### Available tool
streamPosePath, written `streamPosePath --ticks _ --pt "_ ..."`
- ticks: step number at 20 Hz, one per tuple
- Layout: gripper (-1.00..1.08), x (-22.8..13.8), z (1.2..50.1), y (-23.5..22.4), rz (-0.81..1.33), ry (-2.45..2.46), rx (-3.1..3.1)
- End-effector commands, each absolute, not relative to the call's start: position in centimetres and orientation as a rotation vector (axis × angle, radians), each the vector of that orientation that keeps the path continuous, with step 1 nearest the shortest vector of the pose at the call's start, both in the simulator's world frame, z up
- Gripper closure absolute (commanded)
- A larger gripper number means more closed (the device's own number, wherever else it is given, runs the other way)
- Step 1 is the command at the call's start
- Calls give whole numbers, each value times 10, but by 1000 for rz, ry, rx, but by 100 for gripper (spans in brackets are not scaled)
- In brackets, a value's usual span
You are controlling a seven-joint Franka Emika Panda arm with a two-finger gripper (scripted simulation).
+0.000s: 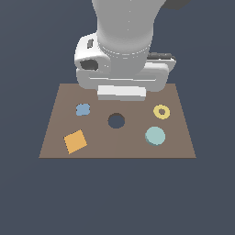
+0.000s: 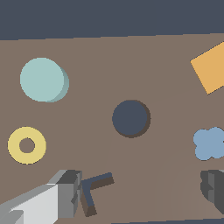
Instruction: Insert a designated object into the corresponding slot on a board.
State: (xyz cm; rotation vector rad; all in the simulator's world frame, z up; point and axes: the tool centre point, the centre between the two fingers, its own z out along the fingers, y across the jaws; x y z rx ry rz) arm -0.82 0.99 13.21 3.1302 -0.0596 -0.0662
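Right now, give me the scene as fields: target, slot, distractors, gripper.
target: teal disc, flat on the board, not in the slot
slot: dark round hole, empty, mid-board
distractors: yellow ring; blue rounded block; orange square patch
gripper: gripper, open, holding nothing, above the board

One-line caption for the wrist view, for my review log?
Open gripper above the board: teal disc lies apart from the empty round slot, with yellow ring nearby.
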Motion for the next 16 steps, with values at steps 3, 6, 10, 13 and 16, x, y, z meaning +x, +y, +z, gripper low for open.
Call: streamPosePath --ticks 3,6,10,13,16 --pt "-92 1 120 28 -58 -126 3130" --pt "-92 11 109 44 -50 -185 3129" --pt "-92 26 93 66 -37 -273 3125" --pt "-92 39 81 82 -27 -341 3119" --pt "-92 52 71 96 -19 -400 3114"
